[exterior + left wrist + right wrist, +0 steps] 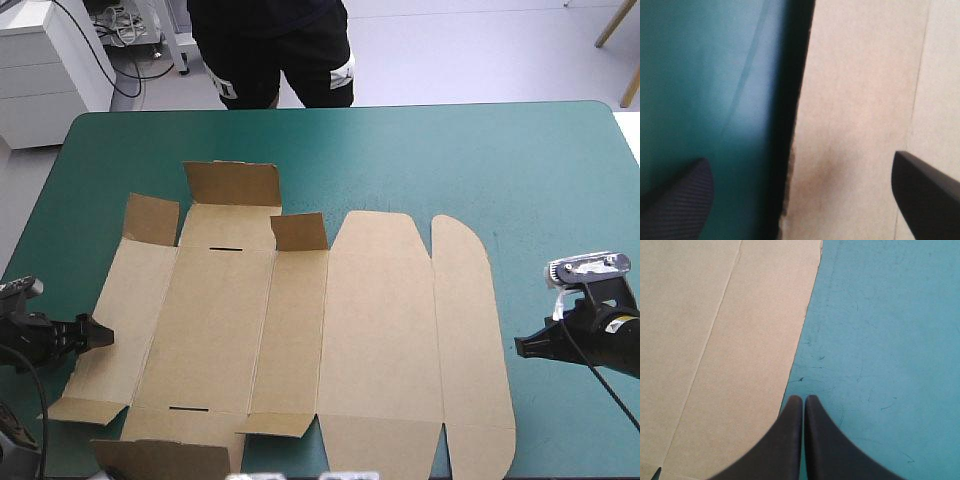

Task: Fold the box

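Observation:
The brown box lies as a flat cut sheet across the table's middle, with a few small flaps at its far left corner tilted up. My left gripper is at the sheet's left edge, open; in the left wrist view that edge runs between the two fingers, slightly raised off the cover. My right gripper is raised above the teal-green cover just right of the sheet's rounded lid flap, shut, its fingertips well higher than the flap's edge.
The teal-green table has open cover beyond the box and to its right. A white cabinet stands off the far left corner.

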Action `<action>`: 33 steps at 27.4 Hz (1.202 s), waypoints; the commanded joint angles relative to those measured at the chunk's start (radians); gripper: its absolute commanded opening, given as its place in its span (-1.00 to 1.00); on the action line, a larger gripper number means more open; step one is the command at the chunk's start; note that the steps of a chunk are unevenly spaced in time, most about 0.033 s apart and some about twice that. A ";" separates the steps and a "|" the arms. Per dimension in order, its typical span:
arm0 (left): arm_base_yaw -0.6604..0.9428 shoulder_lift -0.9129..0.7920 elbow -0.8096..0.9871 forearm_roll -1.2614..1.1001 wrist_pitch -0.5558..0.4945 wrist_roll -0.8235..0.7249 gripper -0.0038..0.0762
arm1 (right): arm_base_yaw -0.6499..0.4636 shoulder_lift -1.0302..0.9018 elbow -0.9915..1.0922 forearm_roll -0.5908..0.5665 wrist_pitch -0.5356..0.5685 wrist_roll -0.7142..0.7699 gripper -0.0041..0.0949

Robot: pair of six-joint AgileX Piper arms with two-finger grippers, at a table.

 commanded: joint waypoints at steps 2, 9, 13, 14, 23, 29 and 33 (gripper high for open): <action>-0.078 -0.001 -0.004 -0.020 0.027 0.006 0.82 | -0.004 -0.005 -0.022 0.011 -0.040 -0.006 -0.92; -0.188 0.030 -0.004 0.007 0.072 -0.006 0.82 | -0.004 -0.005 -0.022 0.009 -0.040 -0.006 -0.92; -0.200 0.030 -0.004 0.001 0.110 -0.016 0.82 | -0.004 -0.005 -0.022 0.009 -0.038 -0.006 -0.92; -0.200 0.030 -0.004 -0.001 0.119 -0.020 0.82 | -0.004 -0.005 -0.022 0.009 -0.038 -0.006 -0.92; -0.202 0.030 -0.004 -0.034 0.204 -0.083 0.82 | -0.004 -0.005 -0.022 0.009 -0.040 -0.006 -0.92; -0.242 0.030 -0.004 -0.102 0.206 -0.106 0.82 | -0.004 -0.005 -0.022 0.011 -0.040 -0.006 -0.92; -0.317 0.030 -0.004 -0.109 0.206 -0.097 0.82 | -0.004 -0.005 -0.022 0.011 -0.044 -0.006 -0.92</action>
